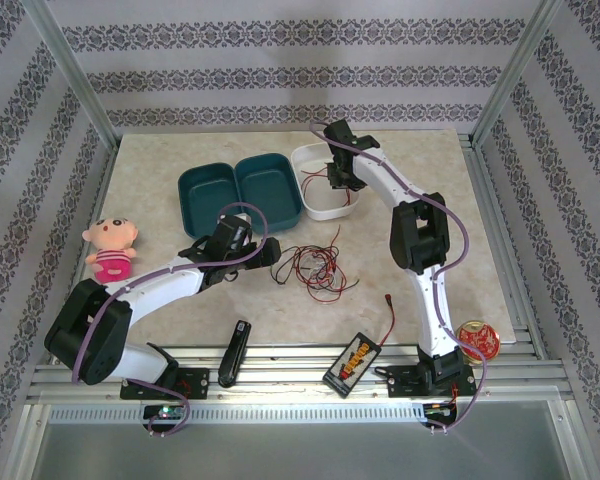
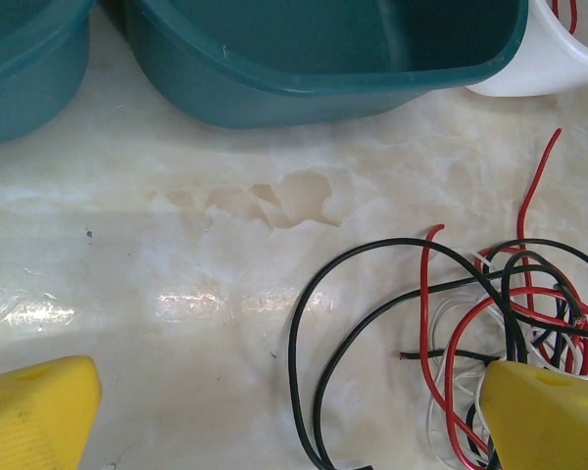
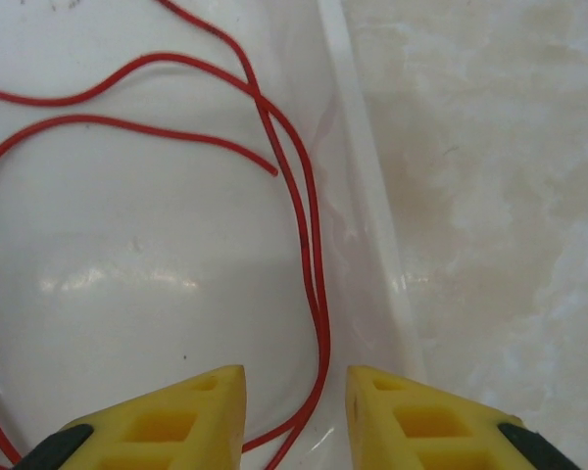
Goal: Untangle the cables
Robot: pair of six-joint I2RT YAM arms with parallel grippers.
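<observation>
While left arm (image 1: 165, 283) lies low, right arm (image 1: 412, 235) overhangs white tub (image 1: 315, 197)

My left end effector (image 2: 289, 421) hangs wide open over the marble worktop (image 2: 157, 245). Tangled red, black and white cables (image 2: 514, 294) lie partly under one yellow fingertip (image 2: 549, 416). Beyond stand two teal tubs (image 2: 323, 69) and a white tub (image 2: 559, 69).

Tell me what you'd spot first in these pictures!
A messy tangle of red, black and white cables lies in the middle of the table. One red cable sits apart in the white tub, under the right pincer. A pink doll sits at the left.
</observation>
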